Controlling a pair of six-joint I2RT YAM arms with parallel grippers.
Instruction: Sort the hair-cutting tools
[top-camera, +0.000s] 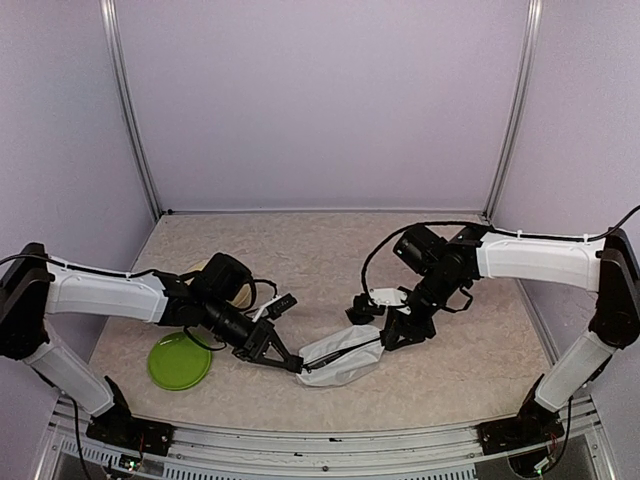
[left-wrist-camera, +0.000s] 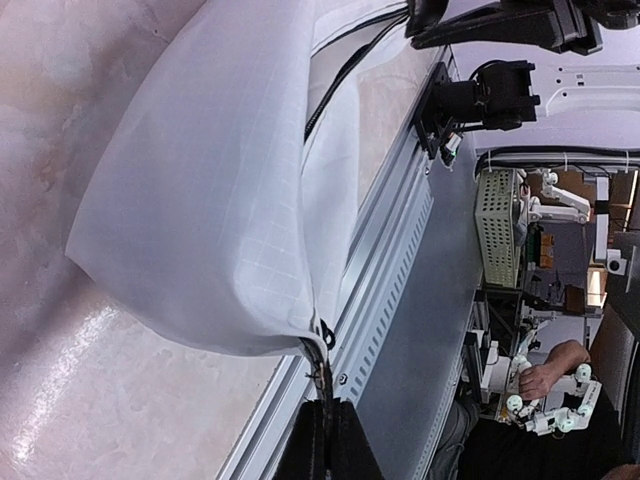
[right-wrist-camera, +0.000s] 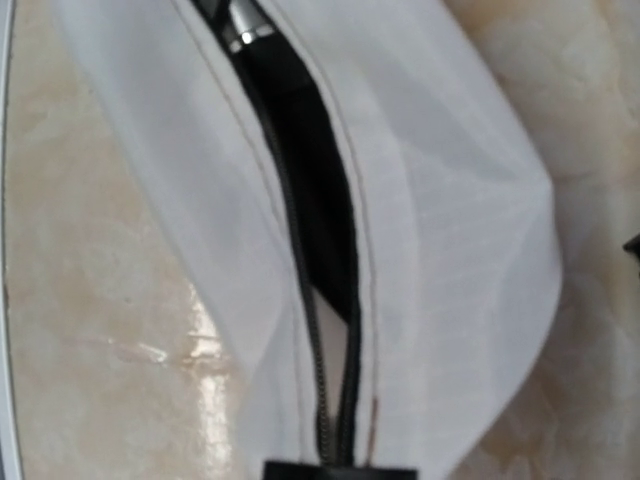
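Observation:
The white zip pouch (top-camera: 340, 362) is held up over the table between the two arms, its zip partly open. My left gripper (top-camera: 290, 362) is shut on the pouch's black left end (left-wrist-camera: 322, 378), its fingers (left-wrist-camera: 312, 440) pressed together on it. At the pouch's right end is my right gripper (top-camera: 388, 338); its state is unclear. Through the open zip (right-wrist-camera: 330, 330) shows a black tool with a silver band (right-wrist-camera: 262, 62), lying inside the pouch. No other hair-cutting tools are in view.
A green plate (top-camera: 180, 361) lies at the front left, beside the left arm. A pale bowl (top-camera: 240, 294) sits behind the left wrist, mostly hidden. The table's metal front rail (left-wrist-camera: 385, 250) runs close by the pouch.

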